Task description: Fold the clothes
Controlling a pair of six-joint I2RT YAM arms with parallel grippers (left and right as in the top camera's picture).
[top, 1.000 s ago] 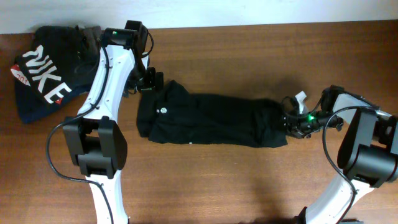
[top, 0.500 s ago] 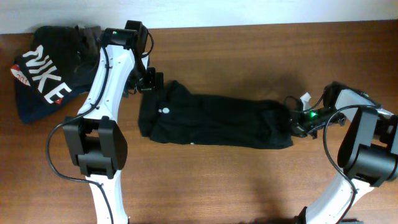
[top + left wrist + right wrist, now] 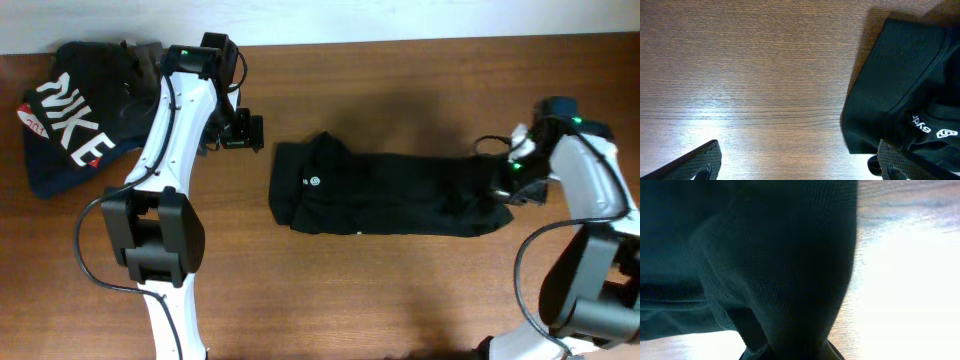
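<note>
My right gripper (image 3: 503, 185) pinches the hem end of the black T-shirt (image 3: 390, 200), which lies as a long folded strip across the middle of the table (image 3: 400, 90), probably to draw it straight for the next fold. The wrist view is mostly dark cloth, so the fingers themselves are hidden. My left gripper (image 3: 243, 133) hangs wide and empty beside the collar end, likely ready to take it.

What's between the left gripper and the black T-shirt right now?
Only bare wooden table: in the overhead view a narrow strip of it separates the open left gripper from the black T-shirt at its collar end.
</note>
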